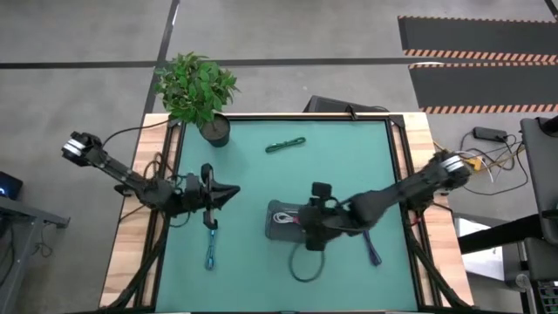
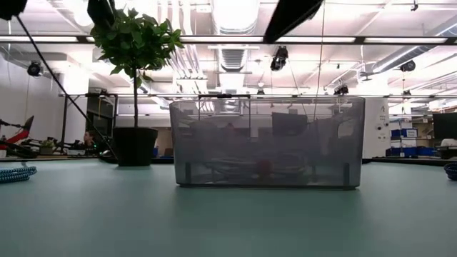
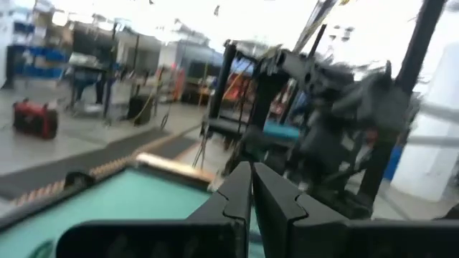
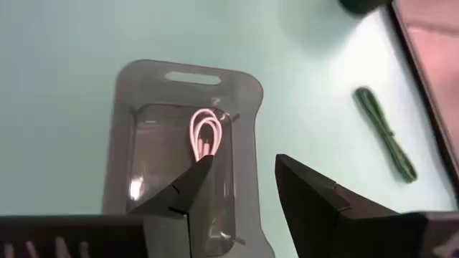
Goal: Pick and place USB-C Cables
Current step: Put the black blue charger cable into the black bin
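The grey tray [image 1: 275,228] sits mid-table and holds the white cable with red [image 4: 206,136], which lies coiled on its floor. My right gripper [image 4: 244,161] hovers open above the tray [image 4: 143,100], touching nothing. The green cable [image 1: 285,144] lies toward the far edge. The light blue cable [image 1: 211,249] lies near the table's left side. The dark navy cable [image 1: 372,249] lies right of the tray. My left gripper [image 1: 228,194] is shut and empty, above the table, beyond the blue cable's far end.
A potted plant [image 1: 199,92] stands at the far left corner. In the low view the tray [image 2: 268,143] fills the middle, with the blue cable [image 2: 14,173] at the left edge. A black loop of arm wire [image 1: 305,266] hangs near the tray.
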